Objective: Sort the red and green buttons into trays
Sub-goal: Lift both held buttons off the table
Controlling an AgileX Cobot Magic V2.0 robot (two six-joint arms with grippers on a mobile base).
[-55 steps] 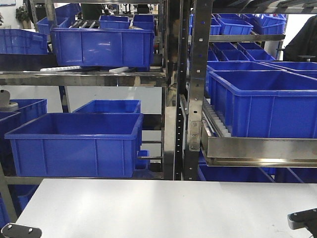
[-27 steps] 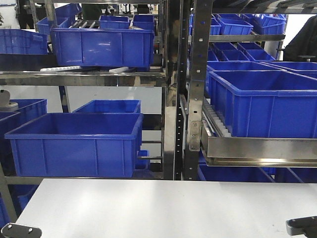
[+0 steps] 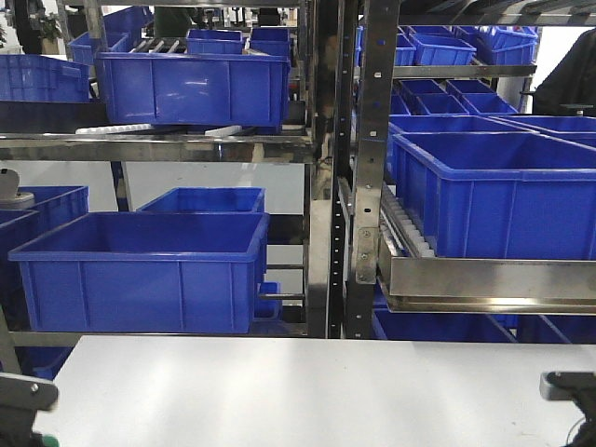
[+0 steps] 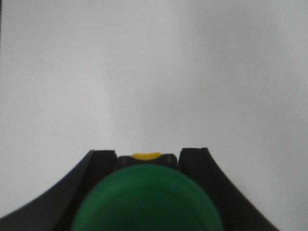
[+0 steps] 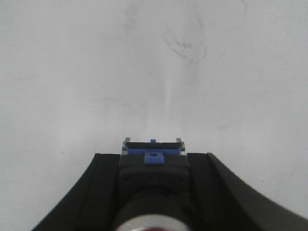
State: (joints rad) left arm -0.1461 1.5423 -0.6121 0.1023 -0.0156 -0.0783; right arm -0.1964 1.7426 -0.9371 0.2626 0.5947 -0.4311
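Two buttons, each gripped: green button (image 4: 147, 199) sits clenched in your left claw (image 4: 149, 155), yellow body peeking past the cap; red button (image 5: 153, 177) with a blue clip is clamped in your right claw (image 5: 153, 156). White table (image 4: 144, 72) lies beyond both. Blue crates (image 3: 140, 279) fill the metal racks (image 3: 368, 140) behind it.

A white table (image 3: 307, 391) lies under the left claw (image 4: 149, 155) and the right claw (image 5: 153, 156). Beyond both claws, past its far edge, stand steel racks (image 3: 368, 140) with deep blue crates (image 3: 140, 270); ahead of the right claw one rests on rollers (image 3: 410, 233).
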